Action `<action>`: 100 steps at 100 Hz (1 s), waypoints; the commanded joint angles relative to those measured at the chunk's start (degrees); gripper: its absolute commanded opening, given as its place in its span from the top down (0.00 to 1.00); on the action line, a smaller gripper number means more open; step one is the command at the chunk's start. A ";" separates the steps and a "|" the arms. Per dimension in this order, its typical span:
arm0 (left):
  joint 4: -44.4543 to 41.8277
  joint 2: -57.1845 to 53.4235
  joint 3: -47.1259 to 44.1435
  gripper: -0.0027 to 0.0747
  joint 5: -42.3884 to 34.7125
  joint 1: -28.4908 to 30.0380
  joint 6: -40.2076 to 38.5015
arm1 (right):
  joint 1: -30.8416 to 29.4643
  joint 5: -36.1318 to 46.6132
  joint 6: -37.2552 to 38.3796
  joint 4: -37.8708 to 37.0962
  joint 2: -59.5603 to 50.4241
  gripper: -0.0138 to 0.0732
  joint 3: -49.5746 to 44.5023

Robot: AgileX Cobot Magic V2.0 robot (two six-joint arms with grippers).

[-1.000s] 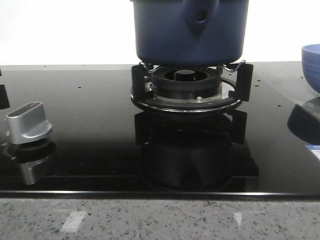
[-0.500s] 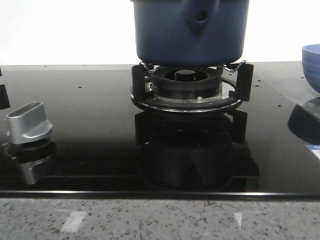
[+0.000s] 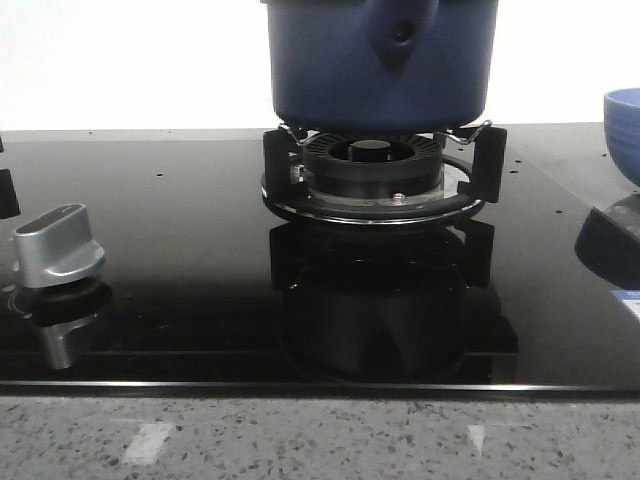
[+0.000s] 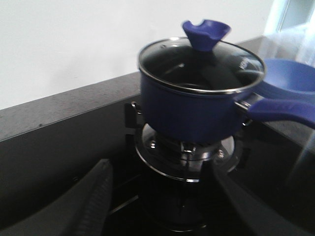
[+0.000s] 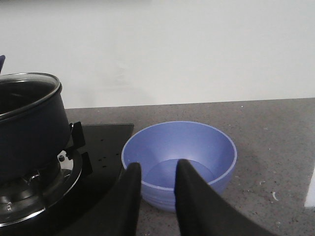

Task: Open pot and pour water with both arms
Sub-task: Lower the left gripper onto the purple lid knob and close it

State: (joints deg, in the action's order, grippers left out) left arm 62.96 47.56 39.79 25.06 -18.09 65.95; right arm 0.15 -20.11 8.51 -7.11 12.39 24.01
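— Sitting where, exactly, was the large dark blue matte round pot [image 3: 380,65]?

— On the black burner grate [image 3: 380,175] of the glossy black glass cooktop [image 3: 160,260], upright, its glass lid [image 4: 202,61] on and the lid's blue knob [image 4: 205,33] on top. To the left of it in the front view stood a silver control knob [image 3: 57,247].

— And its long axis?

— Along the blue handle [image 4: 283,109]. In the front view the tapered handle mount with its small hole faced the camera, so the handle pointed toward the robot.

— The left gripper [image 4: 157,196]?

— Spread wide, its dark fingers [image 4: 93,196] well apart, nothing between them, short of the pot and touching nothing.

— What lay to the right?

— A lighter blue round bowl [image 5: 179,160] on the speckled grey stone counter [image 5: 275,142], just beside the cooktop's edge.

— The right gripper [image 5: 155,196]?

— Nearly closed, only a narrow gap between its fingers [image 5: 129,196], gripping nothing. It hung before the bowl's near rim; whether it touched, I could not tell.
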 commanded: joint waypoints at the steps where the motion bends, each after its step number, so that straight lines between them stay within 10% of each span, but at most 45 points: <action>1: 2.72 1.98 3.24 0.41 -0.26 -2.42 3.10 | 0.05 4.69 -0.38 -0.14 1.15 0.66 2.18; 100: 9.53 8.97 9.96 0.37 -7.46 -7.46 11.94 | 0.05 4.26 -0.38 -0.14 1.15 0.66 2.18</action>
State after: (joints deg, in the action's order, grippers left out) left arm 70.27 56.06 46.12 18.13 -24.99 77.73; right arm 0.15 -20.11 8.51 -7.11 12.41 24.01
